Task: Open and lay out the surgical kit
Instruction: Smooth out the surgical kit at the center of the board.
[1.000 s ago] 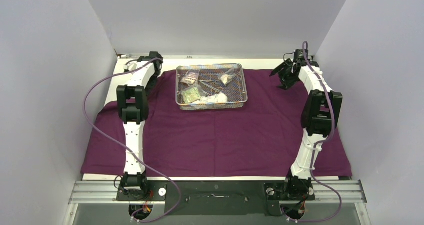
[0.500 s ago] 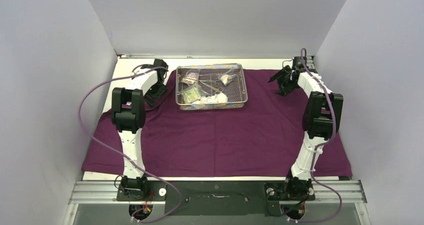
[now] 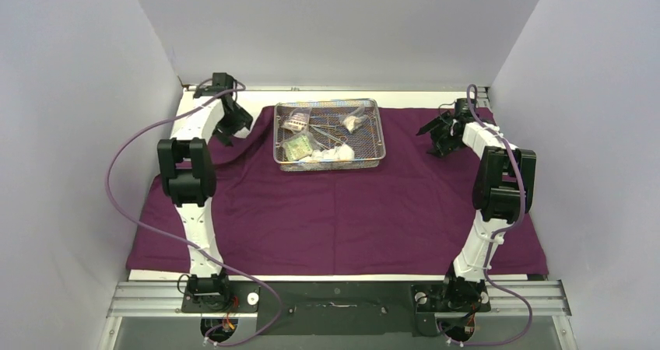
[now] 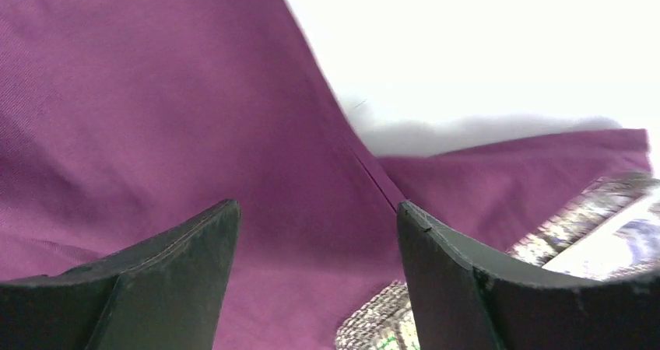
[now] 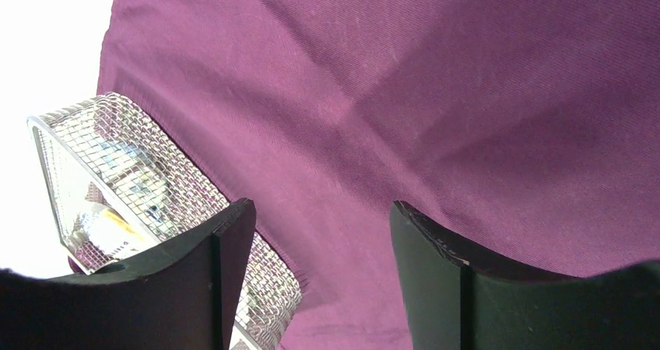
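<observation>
- On the white tabletop [image 3: 420, 99], the dark purple cloth wrap [image 3: 335, 210] lay opened out and nearly flat, covering most of the surface up to a bare strip at the far edge.
- Toward the far middle of that cloth stood the silver wire-mesh tray [image 3: 331, 166], level, with its contents inside.
- Inside it I saw white gauze wads [image 3: 338, 153] along the near side, clear packets [image 3: 296, 121] at the left, and thin steel forceps [image 3: 328, 134] near the middle. Finer detail was too small to tell.
- My left claw [image 3: 228, 130] hung over the far left corner of the cloth, just left of the tray. Its jaws were spread apart with nothing between them.
- Through my left wrist camera, a raised fold of purple cloth ran under that claw, with bare tabletop beyond it and a mesh corner of the tray at the lower right. I could not tell whether my fingers touched the cloth.
- My right claw [image 3: 434, 130] hung over the far right part of the cloth, to the right of the tray and apart from it. Its jaws also gaped and held nothing.
- Through my right wrist camera, smooth cloth lay beneath those fingers, with the tray's corner off to the left.
</observation>
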`<control>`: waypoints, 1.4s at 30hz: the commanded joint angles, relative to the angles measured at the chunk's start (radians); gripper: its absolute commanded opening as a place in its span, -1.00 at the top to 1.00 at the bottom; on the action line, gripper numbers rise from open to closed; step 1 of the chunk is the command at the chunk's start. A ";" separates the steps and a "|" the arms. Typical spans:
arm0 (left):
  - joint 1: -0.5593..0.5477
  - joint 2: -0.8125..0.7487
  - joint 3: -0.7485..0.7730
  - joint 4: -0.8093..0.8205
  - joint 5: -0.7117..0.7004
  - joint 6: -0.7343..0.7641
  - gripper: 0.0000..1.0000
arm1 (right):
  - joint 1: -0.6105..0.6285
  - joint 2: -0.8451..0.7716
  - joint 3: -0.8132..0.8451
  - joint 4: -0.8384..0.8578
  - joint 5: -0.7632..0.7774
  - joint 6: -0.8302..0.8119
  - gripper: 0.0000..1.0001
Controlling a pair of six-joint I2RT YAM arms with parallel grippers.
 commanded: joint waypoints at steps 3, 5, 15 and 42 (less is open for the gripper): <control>0.082 0.040 0.157 0.004 0.005 0.053 -0.40 | 0.006 -0.061 -0.021 0.069 0.011 0.020 -0.22; 0.106 0.088 0.194 0.003 -0.016 0.043 -0.37 | 0.006 -0.060 -0.027 0.077 0.013 0.025 -0.22; 0.196 0.295 0.414 -0.071 -0.061 0.016 -0.20 | 0.004 -0.038 0.008 0.066 0.020 0.026 -0.22; 0.299 0.321 0.539 0.257 -0.114 0.161 -0.28 | -0.023 -0.032 0.116 -0.029 0.024 0.001 -0.22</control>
